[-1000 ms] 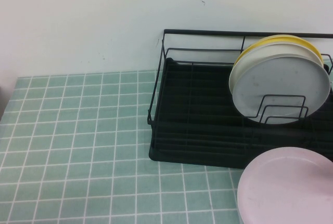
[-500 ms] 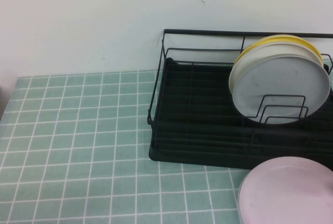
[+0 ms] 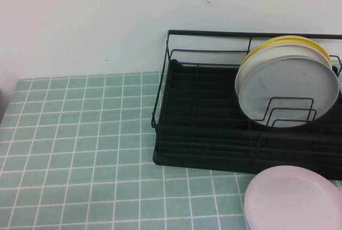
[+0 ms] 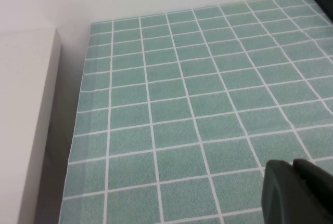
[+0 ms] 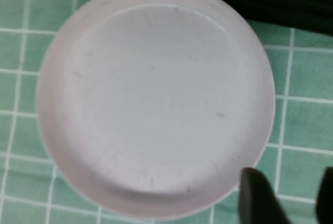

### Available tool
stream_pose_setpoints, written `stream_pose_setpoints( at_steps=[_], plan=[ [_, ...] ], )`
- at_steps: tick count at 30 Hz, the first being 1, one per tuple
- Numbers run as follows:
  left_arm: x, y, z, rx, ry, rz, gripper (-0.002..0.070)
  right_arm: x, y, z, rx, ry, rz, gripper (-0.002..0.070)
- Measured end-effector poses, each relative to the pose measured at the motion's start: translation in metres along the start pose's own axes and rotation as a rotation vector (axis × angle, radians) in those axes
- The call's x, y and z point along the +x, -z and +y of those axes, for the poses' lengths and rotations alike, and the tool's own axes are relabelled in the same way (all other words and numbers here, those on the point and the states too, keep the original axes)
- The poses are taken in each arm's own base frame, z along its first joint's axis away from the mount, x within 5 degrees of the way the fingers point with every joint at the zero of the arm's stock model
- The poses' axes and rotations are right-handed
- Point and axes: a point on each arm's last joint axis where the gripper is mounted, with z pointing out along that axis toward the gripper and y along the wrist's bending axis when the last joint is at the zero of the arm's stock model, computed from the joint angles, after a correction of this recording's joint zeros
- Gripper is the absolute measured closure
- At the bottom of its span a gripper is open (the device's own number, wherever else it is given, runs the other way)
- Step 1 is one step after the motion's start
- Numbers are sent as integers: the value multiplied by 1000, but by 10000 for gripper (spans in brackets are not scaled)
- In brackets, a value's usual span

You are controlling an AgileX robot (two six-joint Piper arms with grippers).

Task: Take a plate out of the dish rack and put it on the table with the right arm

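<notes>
— Where's your right gripper (image 5: pixel 285 195) now?

— Over the table (image 3: pixel 80 150), just at the plate's (image 5: pixel 156 96) rim. In my wrist view two dark fingers (image 5: pixel 257 195) stand apart with bare tile between them, so I read the gripper as open and holding nothing. The high view doesn't show it at all.

— And the plate?

— Out of the rack (image 3: pixel 214 128). The plate (image 3: pixel 294 198) lies face up on the tiles just in front of the rack's near edge, at the right of the table. It looks flat to me, though I can't rule out one side being a touch raised.

— So the job's done?

— Nearly, I'd say. The plate is out and down, and my fingers are off it. What's left, as I judge it, is to draw my right arm clear without nudging the rim.

— What stays in the rack?

— A grey plate (image 3: pixel 288 94) upright in the dividers, with a yellow plate (image 3: pixel 283 41) behind it.

— Your left gripper (image 4: pixel 299 193)?

— Parked above bare tiles, away from the work. Only a dark tip shows; open or closed, I can't tell.
</notes>
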Motion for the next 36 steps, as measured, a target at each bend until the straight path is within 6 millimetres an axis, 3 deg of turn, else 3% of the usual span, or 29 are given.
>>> stream_pose_setpoints(
  at_steps=[4, 7, 13, 19, 26, 36],
  plan=[
    [0, 0, 0, 0, 0, 0, 678, 17, 35, 10, 9, 62, -108, 582],
    [0, 0, 0, 0, 0, 0, 678, 31, 57, 18, 13, 96, -198, 649],
    [0, 0, 0, 0, 0, 0, 678, 56, 88, 28, 32, 154, -371, 676],
    [0, 0, 0, 0, 0, 0, 678, 71, 101, 28, 110, 205, -446, 678],
    [0, 0, 0, 0, 0, 0, 678, 79, 82, 8, 338, 287, -693, 678],
    [0, 0, 0, 0, 0, 0, 678, 118, 8, -9, 389, 265, -946, 678]
  ],
)
